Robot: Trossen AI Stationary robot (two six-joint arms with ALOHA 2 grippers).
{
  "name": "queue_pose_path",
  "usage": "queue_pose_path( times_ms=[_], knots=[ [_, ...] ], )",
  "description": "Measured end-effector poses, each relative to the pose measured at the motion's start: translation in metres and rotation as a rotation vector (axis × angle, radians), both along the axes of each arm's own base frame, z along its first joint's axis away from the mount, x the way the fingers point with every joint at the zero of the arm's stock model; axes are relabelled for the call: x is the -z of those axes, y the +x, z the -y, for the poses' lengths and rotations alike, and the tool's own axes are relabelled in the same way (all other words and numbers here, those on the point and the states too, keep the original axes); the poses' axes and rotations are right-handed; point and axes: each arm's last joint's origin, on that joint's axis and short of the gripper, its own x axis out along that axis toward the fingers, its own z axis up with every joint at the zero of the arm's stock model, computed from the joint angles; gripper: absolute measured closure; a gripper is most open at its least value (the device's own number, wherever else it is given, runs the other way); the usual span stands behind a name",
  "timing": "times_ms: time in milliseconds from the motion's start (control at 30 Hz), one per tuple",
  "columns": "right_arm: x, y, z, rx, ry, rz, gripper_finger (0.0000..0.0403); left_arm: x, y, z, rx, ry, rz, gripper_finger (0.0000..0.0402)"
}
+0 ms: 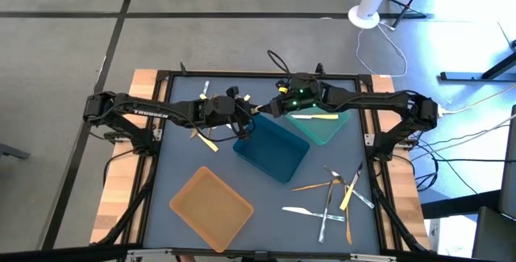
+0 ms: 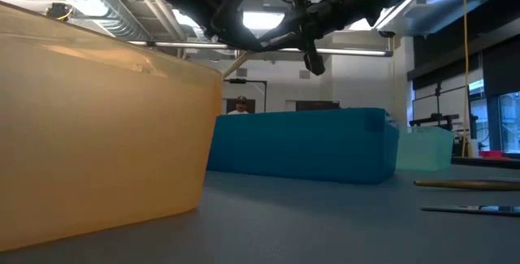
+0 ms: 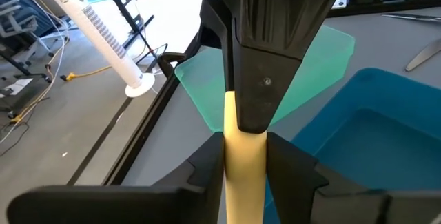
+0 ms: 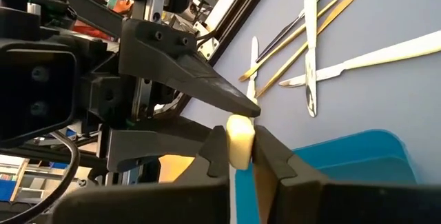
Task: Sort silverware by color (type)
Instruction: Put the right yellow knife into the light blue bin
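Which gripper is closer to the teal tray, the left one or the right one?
Right. The right gripper hangs just beside the teal tray, its arm crossing over it. The left gripper meets it there, slightly farther out, above the blue tray.

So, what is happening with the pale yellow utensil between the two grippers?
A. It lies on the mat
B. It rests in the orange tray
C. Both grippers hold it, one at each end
C: the left gripper and right gripper both pinch the pale yellow utensil above the blue tray.
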Motion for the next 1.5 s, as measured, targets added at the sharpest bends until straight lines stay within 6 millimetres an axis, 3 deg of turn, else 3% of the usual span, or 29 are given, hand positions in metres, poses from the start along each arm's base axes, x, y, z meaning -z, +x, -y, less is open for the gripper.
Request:
queue_pose_path(
  times_ms=[467,700,1267,1500],
  knots=[
    [0.000,0.000,0.000,-0.007,-0.016,0.002,0.0394,0.000,0.000,0.001,0.024,-0.015,0.006,0.0243],
    [-0.002,-0.003,0.003,-0.015,-0.015,0.006,0.0395,0.000,-0.001,-0.001,-0.054,0.027,-0.001,0.0214],
    [-0.005,-0.022,0.020,0.022,0.007,-0.075,0.0397,-0.002,-0.001,-0.003,-0.098,0.049,0.011,0.0210],
    [-0.018,-0.042,0.029,0.055,0.017,-0.092,0.0397,-0.002,-0.001,-0.003,-0.098,0.049,0.012,0.0210]
  ],
)
